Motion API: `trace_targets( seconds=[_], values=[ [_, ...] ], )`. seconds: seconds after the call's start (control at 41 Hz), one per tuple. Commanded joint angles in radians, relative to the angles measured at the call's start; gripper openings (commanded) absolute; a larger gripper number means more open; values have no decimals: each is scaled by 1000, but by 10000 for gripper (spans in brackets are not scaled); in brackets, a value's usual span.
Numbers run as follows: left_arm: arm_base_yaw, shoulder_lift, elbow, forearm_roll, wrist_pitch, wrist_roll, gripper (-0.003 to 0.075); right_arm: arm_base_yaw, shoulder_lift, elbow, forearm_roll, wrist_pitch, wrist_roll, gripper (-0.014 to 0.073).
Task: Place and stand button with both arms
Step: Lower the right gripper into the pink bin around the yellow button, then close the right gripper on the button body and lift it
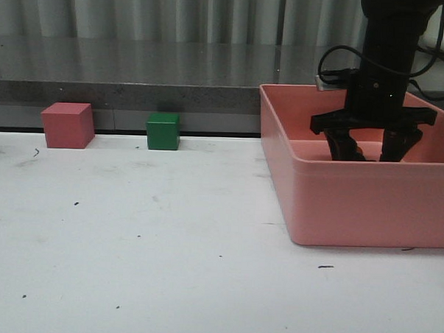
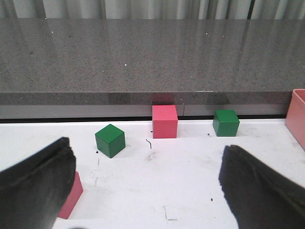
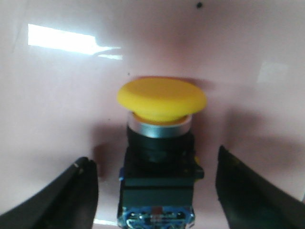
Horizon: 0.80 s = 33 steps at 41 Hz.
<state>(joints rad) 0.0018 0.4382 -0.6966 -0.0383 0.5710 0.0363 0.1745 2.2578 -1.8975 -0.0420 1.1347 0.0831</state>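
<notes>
Button [image 3: 159, 148] sits centre-frame in right wrist view, directly btwn the two fingers of the right gripper [image 3: 155, 191]. Fingers [image 3: 71, 195] spread wide, one at lower left of frame, other at lower right; clear gap on both sides, neither touching the button. Nothing gripped.

Button lies on pink floor of the bin [image 1: 353, 209]. In right wrist view its long axis runs up-down in frame: yellow mushroom cap toward upper part, silver ring under it, black neck, then blocky black base w/ bluish end at bottom edge of frame. Whether it lies flat on its side or leans, can't tell for sure from this view. Button barely visible in front view; bin wall and gripper hide most of it.

Front view: right gripper [image 1: 372, 147] reaches down inside the bin at right of frame, fingertips below rim level.

Left gripper [image 2: 147, 191] in left wrist view: fingers wide apart at lower left and lower right corners, holding nothing, above white table [image 2: 157, 191].

Table white, scuffed, small dark specks. Red cube [image 1: 67, 125] at left of front view, green cube [image 1: 163, 131] right of it, both near table's back edge. Behind: grey speckled ledge [image 1: 137, 78], pale corrugated wall [image 1: 177, 13]. Left wrist view also shows a 2nd green cube [image 2: 110, 140] and part of another red block [image 2: 71, 198] by the lower-left finger.
</notes>
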Motion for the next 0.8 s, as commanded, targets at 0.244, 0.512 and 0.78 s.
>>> trace_targets(
  seconds=[0.244, 0.512, 0.78],
  values=[
    [0, 15, -26, -2, -79, -12, 596, -1, -72, -32, -9, 14, 3, 240],
    [0, 15, -26, -2, -79, -12, 596, 5, -168, -33, 106, 57, 3, 240],
    [0, 15, -26, -2, -79, -12, 596, 100, -321, -33, 127, 107, 3, 240]
  ],
)
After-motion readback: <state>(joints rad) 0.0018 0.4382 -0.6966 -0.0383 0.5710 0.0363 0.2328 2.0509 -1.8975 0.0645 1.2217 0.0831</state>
